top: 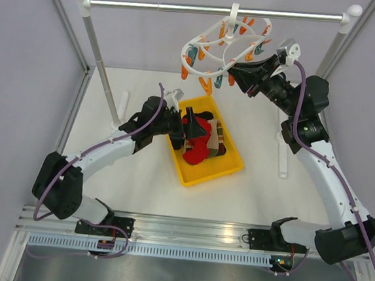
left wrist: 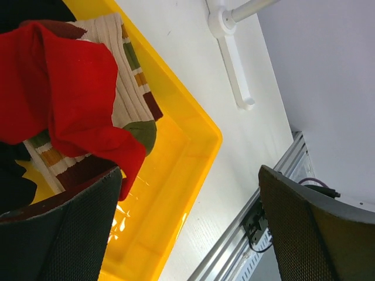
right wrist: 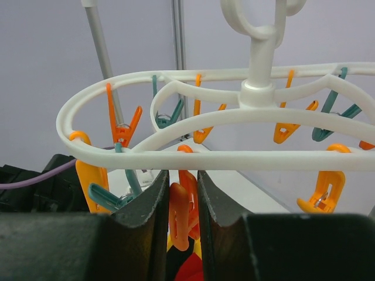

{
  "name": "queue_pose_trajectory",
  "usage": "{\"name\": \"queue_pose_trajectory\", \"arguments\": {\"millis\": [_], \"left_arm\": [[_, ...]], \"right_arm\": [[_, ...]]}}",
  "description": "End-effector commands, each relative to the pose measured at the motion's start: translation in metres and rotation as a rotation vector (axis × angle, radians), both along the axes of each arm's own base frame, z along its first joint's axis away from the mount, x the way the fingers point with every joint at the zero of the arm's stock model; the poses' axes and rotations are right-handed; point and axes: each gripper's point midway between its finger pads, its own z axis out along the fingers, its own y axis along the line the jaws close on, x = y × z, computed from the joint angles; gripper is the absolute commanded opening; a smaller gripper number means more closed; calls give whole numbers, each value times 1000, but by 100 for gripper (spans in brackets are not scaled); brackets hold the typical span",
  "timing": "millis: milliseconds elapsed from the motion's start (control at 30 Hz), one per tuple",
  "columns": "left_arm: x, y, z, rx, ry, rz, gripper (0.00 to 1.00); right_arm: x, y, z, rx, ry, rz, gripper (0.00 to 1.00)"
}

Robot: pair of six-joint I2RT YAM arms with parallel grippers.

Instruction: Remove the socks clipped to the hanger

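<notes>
Toward far edge of white desk [top: 137, 195], hanger [right wrist: 263, 159] directly before right gripper [right wrist: 183, 181], pinched on one orange clip [right wrist: 179, 222]; left gripper [left wrist: 190, 170] spread apart over socks [left wrist: 64, 88] in yellow bin [left wrist: 164, 199].

From where I stand, the left arm [top: 101, 156] reaches forward and inward from its base, elbow low, wrist angled so that the left end effector [top: 179, 128] points mostly sideways to the right, tilted a little down, its two dark fingers [left wrist: 64, 234] spread wide with nothing between them. The right arm [top: 322, 172] rises higher, forearm angled up and inward toward the left. The right end effector [top: 234, 72] is held level, its fingers [right wrist: 155, 199] drawn close together, pinching an orange clip [right wrist: 180, 211].
</notes>
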Motion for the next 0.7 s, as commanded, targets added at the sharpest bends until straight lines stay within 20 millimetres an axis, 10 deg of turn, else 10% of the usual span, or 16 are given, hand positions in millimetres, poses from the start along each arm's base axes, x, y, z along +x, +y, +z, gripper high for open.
{"name": "queue_pose_trajectory", "arguments": {"millis": [0, 367, 633, 667], "left_arm": [[-2, 14, 33, 10, -81, 41, 100], [-48, 33, 67, 6, -152, -51, 100], [-80, 48, 84, 22, -224, -121, 100], [-84, 50, 87, 19, -236, -127, 100]], "right_arm": [[-10, -4, 15, 24, -10, -13, 14], [-10, -20, -8, 60, 139, -104, 64], [-20, -46, -99, 67, 400, -249, 69], [-23, -48, -109, 68, 416, -261, 95]]}}
